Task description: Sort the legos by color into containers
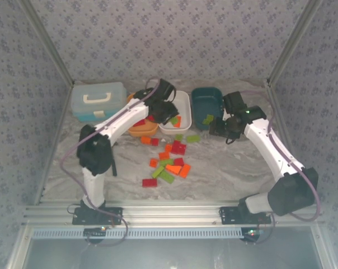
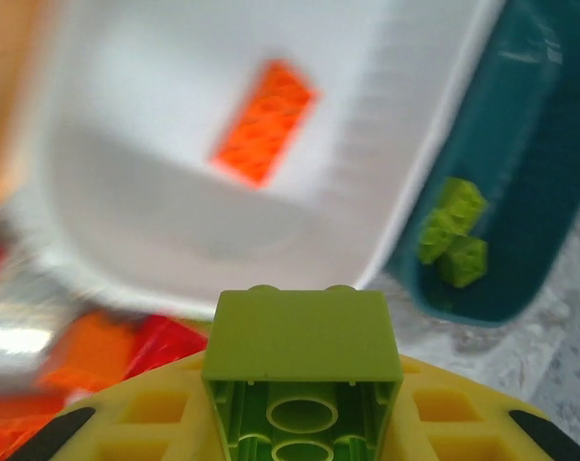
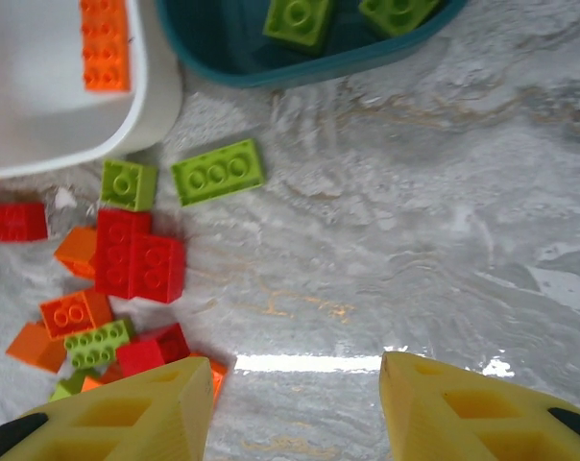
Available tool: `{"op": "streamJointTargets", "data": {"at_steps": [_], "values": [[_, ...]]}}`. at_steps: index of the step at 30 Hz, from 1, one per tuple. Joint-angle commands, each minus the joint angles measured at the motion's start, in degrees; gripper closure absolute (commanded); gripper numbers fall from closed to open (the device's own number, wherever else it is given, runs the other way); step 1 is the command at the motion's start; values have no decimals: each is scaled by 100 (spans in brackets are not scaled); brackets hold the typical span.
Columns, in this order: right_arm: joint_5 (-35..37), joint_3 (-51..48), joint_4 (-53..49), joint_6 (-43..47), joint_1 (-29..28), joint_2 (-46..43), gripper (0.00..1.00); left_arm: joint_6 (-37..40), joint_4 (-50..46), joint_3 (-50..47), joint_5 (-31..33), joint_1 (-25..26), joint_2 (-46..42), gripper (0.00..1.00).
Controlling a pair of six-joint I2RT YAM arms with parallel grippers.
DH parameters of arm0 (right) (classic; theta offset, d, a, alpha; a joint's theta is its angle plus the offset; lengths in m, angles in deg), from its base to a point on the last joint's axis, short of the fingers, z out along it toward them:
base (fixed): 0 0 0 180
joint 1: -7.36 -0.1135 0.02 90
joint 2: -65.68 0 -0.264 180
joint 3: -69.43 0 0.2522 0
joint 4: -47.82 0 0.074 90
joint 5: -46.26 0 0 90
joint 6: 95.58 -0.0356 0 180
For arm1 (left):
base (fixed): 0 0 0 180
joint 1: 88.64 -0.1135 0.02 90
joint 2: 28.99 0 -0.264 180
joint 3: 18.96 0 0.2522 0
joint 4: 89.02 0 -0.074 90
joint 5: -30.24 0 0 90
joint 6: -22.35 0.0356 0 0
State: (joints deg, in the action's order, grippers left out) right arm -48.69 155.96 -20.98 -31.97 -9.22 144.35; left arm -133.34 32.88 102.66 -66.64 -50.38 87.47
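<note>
My left gripper (image 2: 302, 408) is shut on a lime green lego (image 2: 300, 331), held studs forward above the near rim of the white tray (image 2: 175, 192). One orange lego (image 2: 264, 122) lies in that tray. The dark teal tray (image 2: 530, 163) to its right holds green legos (image 2: 453, 233). From above, the left gripper (image 1: 170, 115) hangs over the white tray (image 1: 183, 101), beside the orange tray (image 1: 141, 130). My right gripper (image 3: 298, 403) is open over bare table, in front of the teal tray (image 3: 300, 67). Loose red, orange and green legos (image 1: 169, 159) lie mid-table.
A light blue lidded case (image 1: 99, 101) stands at the back left. Two green legos (image 3: 217, 171) lie just in front of the white tray (image 3: 40, 106), with a red pair (image 3: 141, 254) beside them. Patterned walls close in the table on three sides.
</note>
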Motion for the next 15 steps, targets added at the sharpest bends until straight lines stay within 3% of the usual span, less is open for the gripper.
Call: {"op": "streamJointTargets", "data": {"at_steps": [1, 5, 9, 15], "values": [[159, -86, -191, -282, 146, -140, 49, 1015, 145, 1354, -520, 171, 1025, 73], [82, -165, -221, -446, 341, -256, 49, 1289, 235, 3228, -788, 282, 2284, 74], [64, -305, -280, -481, 416, -425, 49, 1265, 370, 4410, -930, 399, 3173, 74], [29, -395, -340, -462, 569, -669, 49, 1178, 379, 4604, -942, 502, 3562, 74]]}}
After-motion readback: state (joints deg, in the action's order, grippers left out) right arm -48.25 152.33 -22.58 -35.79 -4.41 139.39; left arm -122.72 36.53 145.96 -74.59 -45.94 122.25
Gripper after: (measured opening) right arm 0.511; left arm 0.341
